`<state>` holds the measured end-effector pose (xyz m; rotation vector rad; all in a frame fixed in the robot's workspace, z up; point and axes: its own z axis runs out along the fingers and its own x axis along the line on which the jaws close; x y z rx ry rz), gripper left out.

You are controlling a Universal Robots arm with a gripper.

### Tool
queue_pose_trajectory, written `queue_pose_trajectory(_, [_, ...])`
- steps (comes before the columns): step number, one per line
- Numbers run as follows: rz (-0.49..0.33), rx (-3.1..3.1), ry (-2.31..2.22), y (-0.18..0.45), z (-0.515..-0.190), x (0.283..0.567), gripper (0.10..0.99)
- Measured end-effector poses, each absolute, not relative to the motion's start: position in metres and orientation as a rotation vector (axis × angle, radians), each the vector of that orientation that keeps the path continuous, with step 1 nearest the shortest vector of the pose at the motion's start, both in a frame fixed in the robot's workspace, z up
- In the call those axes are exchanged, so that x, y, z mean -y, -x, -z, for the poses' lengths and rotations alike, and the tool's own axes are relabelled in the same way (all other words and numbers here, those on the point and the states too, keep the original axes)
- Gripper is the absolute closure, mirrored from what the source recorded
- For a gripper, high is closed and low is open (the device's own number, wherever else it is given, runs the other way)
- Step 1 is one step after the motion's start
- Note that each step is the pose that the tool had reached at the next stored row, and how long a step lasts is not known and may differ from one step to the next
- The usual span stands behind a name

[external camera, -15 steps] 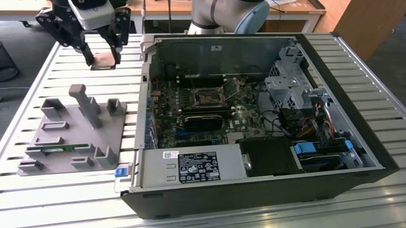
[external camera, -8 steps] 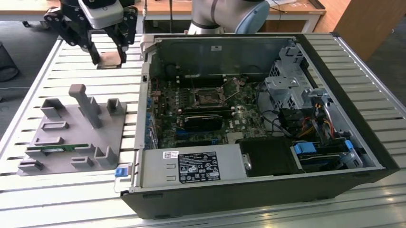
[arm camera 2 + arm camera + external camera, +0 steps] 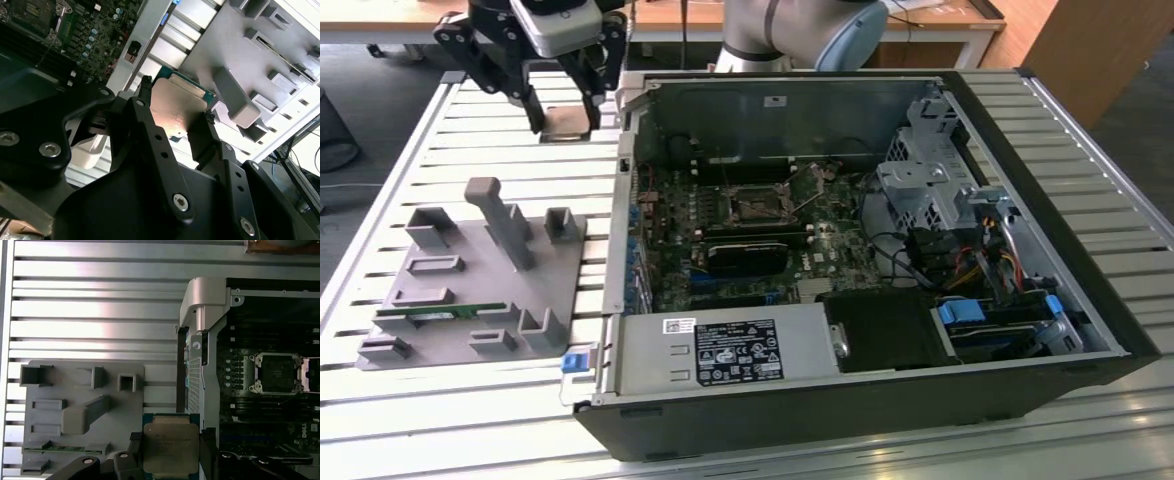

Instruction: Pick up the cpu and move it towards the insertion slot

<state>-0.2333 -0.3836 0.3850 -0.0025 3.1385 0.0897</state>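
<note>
I have my gripper (image 3: 176, 117) clenched on the cpu (image 3: 171, 447), pinching its two opposite edges and holding it in the air above the slatted table (image 3: 95, 305), beside the open computer case (image 3: 1067, 180). It looks light, stiff and flat, with a slick metal top and likely delicate underside, so the thin rim seems the right place to hold. The insertion slot (image 3: 276, 372) lies well apart, inside the case.

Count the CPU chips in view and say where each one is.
1. The cpu sits clamped between the gripper fingers, over the slatted table beside the computer case. Others may lie hidden.
</note>
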Motion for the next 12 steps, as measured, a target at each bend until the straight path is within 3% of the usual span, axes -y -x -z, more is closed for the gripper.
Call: queue_pose_trajectory(12, [-0.090,-3.138,0.002,0.211,-0.385,0.378,0.549])
